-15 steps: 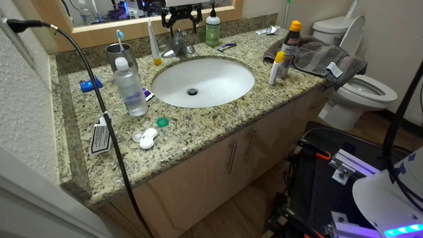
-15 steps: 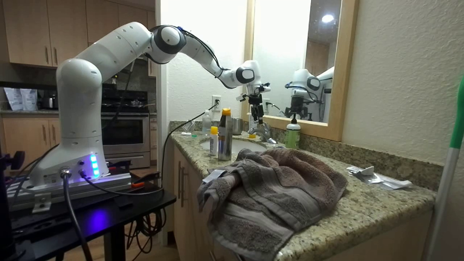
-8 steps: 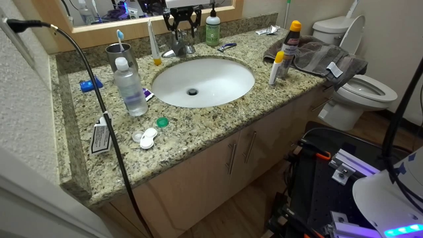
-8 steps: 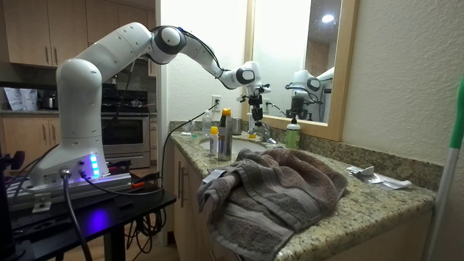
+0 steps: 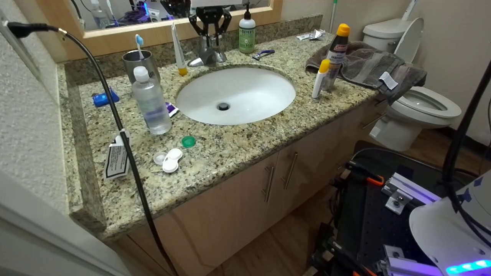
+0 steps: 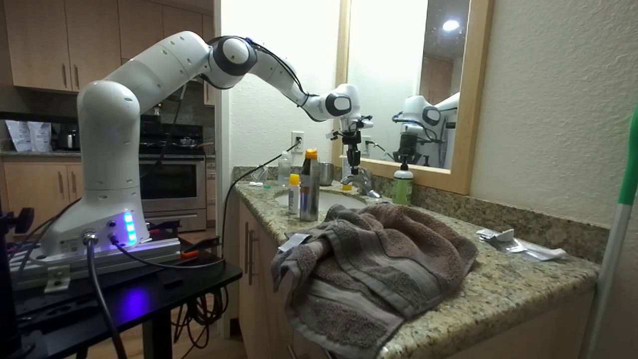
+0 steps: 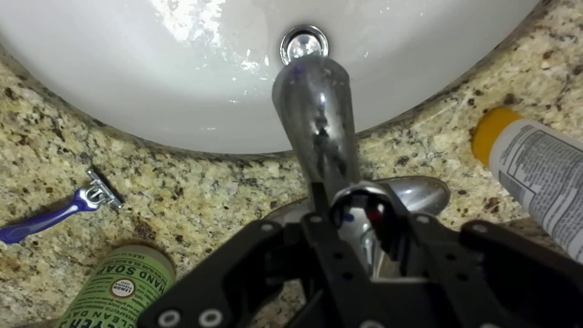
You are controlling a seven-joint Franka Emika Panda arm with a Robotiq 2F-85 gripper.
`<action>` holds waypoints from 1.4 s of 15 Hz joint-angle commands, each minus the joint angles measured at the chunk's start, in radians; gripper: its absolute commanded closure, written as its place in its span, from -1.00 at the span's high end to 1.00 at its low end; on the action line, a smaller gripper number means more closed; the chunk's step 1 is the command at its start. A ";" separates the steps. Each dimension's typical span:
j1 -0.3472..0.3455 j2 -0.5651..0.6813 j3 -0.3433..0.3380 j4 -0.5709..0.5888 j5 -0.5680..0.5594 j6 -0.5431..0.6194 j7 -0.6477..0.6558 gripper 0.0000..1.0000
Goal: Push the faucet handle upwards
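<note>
Gripper, one, mine: pointed down over the faucet, its two fingers narrowed but with a gap between them, one on each side of the lever; whether they press on it, I cannot tell.

Faucet handle, one, slim, chrome: atop the faucet behind the white basin, between my fingers, at the rear of the spout.

Step in hand, by my judgement: taking station around the handle. The upward push looks not yet done, though I cannot read the lever's angle well enough to be sure.

Next move, as I judge it: secure the lever lightly, or get under its free end, then rise along its arc with no sideways drag.

Hidden: the lever's underside and any contact faces, masked by my black linkage in the wrist view.

Cut off: soap bottle, lower edge of the wrist view; white tube with orange cap, right edge of the same; my base, edge of an exterior view.

Hard to make out: the lever in both exterior views, small and partly lost against my dark fingertips.
</note>
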 commanded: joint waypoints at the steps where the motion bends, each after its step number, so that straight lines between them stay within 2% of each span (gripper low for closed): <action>1: -0.039 -0.077 0.046 -0.015 0.074 -0.072 -0.036 -0.85; 6: -0.055 -0.154 0.045 -0.062 0.140 -0.042 -0.078 -0.85; 9: -0.051 -0.167 0.032 -0.071 0.143 0.035 -0.081 -0.85; 12: -0.045 -0.191 0.036 -0.088 0.144 0.064 -0.096 -0.85; 13: -0.038 -0.205 0.031 -0.094 0.137 0.049 -0.085 0.09; 14: -0.035 -0.226 0.030 -0.090 0.132 0.019 -0.080 0.12; 15: -0.043 -0.111 0.021 -0.015 0.122 0.065 -0.067 -0.26; 17: -0.036 -0.178 0.021 -0.025 0.122 0.026 -0.067 0.03; 18: -0.032 -0.200 0.021 -0.034 0.122 0.014 -0.067 0.61; 19: -0.029 -0.220 0.017 -0.052 0.114 0.015 -0.068 0.61; 21: -0.031 -0.248 0.015 -0.079 0.111 -0.013 -0.077 0.77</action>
